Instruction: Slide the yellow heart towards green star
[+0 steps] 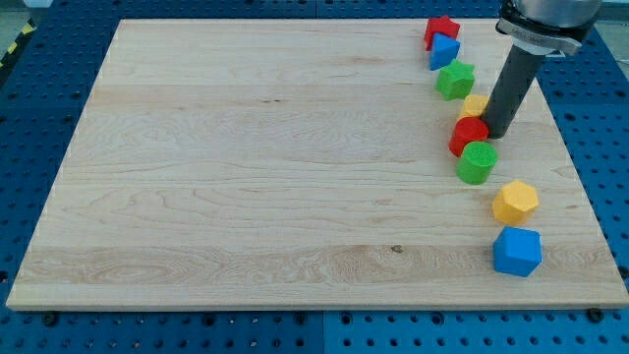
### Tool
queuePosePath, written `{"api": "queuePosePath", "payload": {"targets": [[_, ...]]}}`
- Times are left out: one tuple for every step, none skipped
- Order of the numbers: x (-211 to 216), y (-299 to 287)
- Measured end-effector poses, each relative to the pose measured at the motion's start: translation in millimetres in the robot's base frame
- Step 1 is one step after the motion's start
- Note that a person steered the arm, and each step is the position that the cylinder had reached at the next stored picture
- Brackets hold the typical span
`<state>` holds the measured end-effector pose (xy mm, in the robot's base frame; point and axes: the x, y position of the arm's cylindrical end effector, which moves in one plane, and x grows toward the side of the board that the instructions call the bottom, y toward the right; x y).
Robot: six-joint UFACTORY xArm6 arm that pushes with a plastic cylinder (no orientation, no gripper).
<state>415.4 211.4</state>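
Observation:
The yellow heart (474, 104) lies at the board's right side, partly hidden behind my rod. The green star (455, 80) sits just above and left of it, close by. My tip (497, 132) rests on the board at the heart's lower right, touching or nearly touching it, and right beside a red block (468, 134).
A red star (441, 29) and a blue block (444, 52) sit above the green star. A green cylinder (478, 162) lies below the red block. A yellow hexagon (515, 202) and a blue block (517, 252) lie lower right. The board's right edge (580, 177) is near.

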Motion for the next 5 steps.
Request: {"api": "queuePosePath", "payload": {"targets": [[0,0],[-2,1],[-5,7],[-6,7],[-11,7]]}}
